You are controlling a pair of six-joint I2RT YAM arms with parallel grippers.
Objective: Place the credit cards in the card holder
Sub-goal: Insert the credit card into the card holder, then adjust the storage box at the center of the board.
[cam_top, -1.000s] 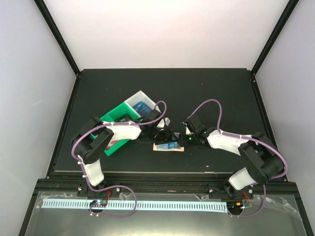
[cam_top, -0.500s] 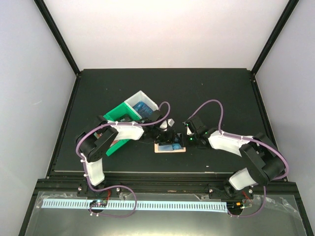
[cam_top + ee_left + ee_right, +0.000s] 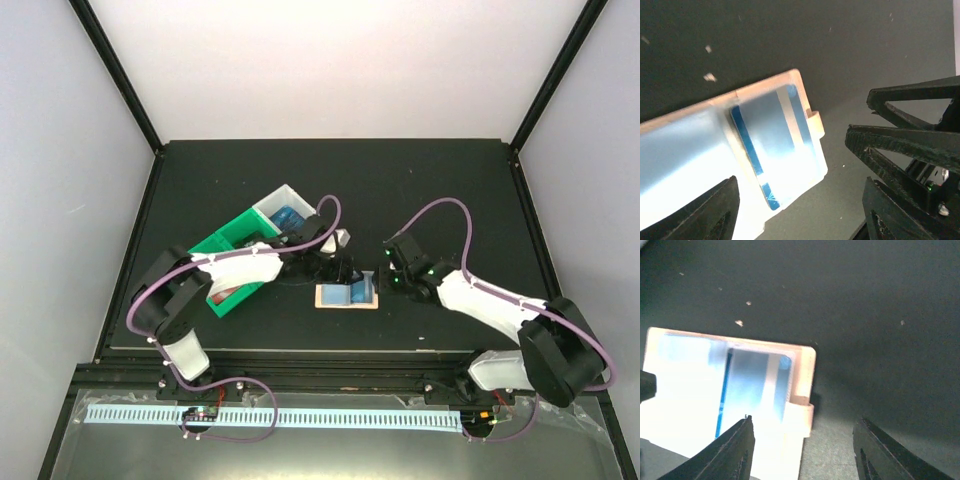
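Observation:
The tan card holder [image 3: 347,296] lies open and flat on the black table between both grippers. A blue credit card [image 3: 771,145] lies on the half with the snap tab [image 3: 801,412]. Whether the card sits inside a slot I cannot tell, because glare washes out much of the holder [image 3: 805,365]. My left gripper [image 3: 339,270] hovers just behind the holder, open, its fingers [image 3: 715,210] straddling the holder's corner without holding anything. My right gripper [image 3: 386,283] stands open just right of the snap tab, empty. The blue card [image 3: 752,385] shows by its left finger.
A green bin [image 3: 232,240] and a white bin [image 3: 272,203] stand together to the left behind the holder. Something blue [image 3: 289,217] lies in the white bin. My right gripper's fingers [image 3: 910,142] show close to the holder's right edge in the left wrist view.
My right gripper has opened wider and its arm has stretched out lower. My left gripper has drawn back a little from over the holder, which now shows more of the blue card.

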